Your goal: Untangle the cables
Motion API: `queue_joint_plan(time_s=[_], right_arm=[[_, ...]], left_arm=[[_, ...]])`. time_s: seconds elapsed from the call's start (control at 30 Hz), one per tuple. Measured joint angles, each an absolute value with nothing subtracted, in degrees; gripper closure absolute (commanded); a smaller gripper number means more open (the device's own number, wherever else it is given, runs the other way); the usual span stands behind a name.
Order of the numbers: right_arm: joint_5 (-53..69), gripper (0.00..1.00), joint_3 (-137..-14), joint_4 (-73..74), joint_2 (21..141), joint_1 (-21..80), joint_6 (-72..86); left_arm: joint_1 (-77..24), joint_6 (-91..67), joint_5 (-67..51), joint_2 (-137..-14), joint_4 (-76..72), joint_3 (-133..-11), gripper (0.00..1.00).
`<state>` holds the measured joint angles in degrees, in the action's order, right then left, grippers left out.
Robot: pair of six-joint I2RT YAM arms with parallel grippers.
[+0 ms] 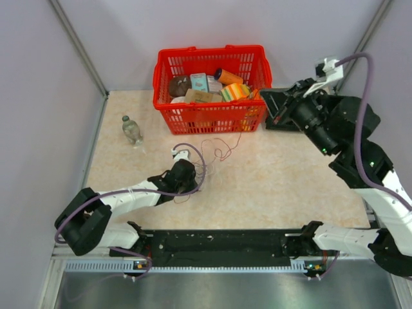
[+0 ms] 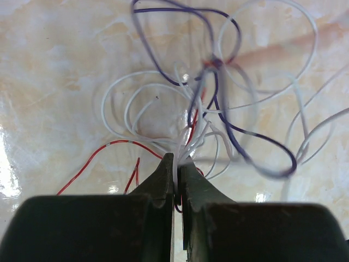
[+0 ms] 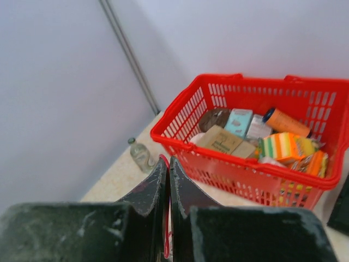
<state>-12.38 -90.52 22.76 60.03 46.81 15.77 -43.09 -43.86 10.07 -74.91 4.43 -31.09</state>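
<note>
Several thread-thin looping cables (image 2: 215, 64) (white, red, purple) are pinched in left fingers (image 2: 161, 177); right fingers (image 3: 155, 183) pressed together, perhaps on one.

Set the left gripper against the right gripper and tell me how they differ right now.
The left gripper sits low over the table, while the right gripper is raised beside the red basket. The left fingers pinch white strands at the edge of the cables; the right fingers hold only one red strand in their slit. Shared: both are shut, with dark tapered fingers.
</note>
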Motion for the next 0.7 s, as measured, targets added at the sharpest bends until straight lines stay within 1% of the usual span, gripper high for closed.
queue_joint_plan(time_s=[0.4,0.7], right_arm=[[-18.55,1.0,-106.8,25.32,64.86,46.81,6.48],[-17.3,1.0,-124.31,26.13,70.63,46.81,3.68]], left_arm=[[-42.98,-44.64,10.59,-74.85,4.93,-31.07,1.0],[-42.83,-44.88,10.59,-74.85,4.93,-31.07,1.0]])
